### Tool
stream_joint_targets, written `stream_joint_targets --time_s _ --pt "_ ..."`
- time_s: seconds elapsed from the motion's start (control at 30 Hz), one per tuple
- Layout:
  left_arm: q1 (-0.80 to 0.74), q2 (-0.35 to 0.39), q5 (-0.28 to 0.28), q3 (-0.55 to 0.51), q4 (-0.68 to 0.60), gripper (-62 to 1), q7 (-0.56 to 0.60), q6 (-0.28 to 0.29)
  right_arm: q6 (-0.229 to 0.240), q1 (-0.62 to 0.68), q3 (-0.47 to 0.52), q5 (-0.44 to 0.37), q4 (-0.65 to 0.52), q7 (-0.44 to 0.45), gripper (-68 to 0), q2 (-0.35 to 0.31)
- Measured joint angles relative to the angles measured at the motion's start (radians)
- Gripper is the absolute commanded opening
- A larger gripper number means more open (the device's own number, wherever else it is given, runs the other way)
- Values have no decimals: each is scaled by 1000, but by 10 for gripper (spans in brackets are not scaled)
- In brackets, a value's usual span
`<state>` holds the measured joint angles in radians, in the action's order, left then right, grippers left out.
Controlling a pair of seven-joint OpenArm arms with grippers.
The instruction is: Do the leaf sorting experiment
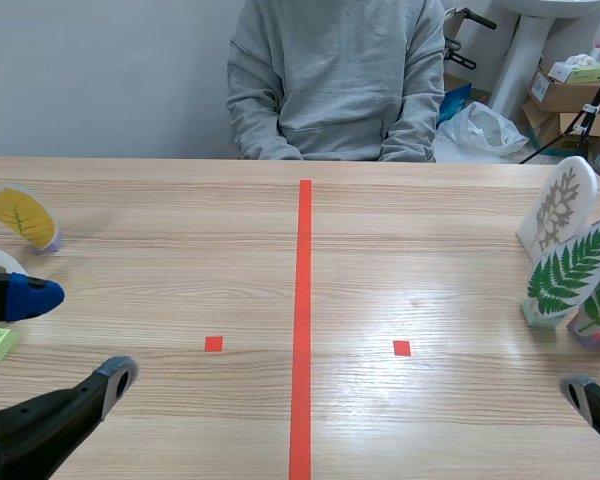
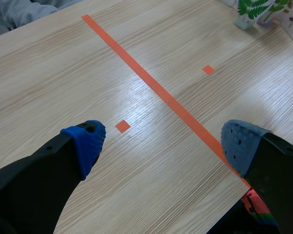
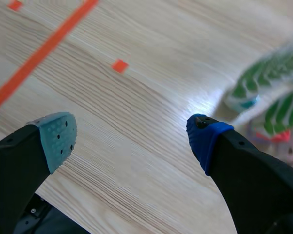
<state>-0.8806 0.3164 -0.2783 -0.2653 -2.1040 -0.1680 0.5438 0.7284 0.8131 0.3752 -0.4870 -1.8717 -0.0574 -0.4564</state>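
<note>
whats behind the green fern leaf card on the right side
A white leaf card stands behind the fern card. The fern hides its lower corner, so its base cannot be seen.

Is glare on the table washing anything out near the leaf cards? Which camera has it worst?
Scene view: a broad sheen lies on the table right of the tape line, reaching the green fern card; the yellow leaf card side is evenly lit. Left wrist view: a bright streak beside the tape line. Right wrist view: the strongest hot spot, at that fern card's base.
</note>
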Motion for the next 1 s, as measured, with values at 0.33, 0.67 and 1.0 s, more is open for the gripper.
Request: stream_joint_targets --time_s 0.33,0.67,1.0 --pt "0 0 16 0 0 -99 0 0 12 -6 0 -84 -254 -84 -198 -13" --pt "24 0 15 0 0 -99 21 -75 12 -6 -12 -142 -257 -149 -198 -13" --pt "25 0 15 -2 0 -99 22 -114 12 -6 -12 -142 -255 -149 -199 -13"
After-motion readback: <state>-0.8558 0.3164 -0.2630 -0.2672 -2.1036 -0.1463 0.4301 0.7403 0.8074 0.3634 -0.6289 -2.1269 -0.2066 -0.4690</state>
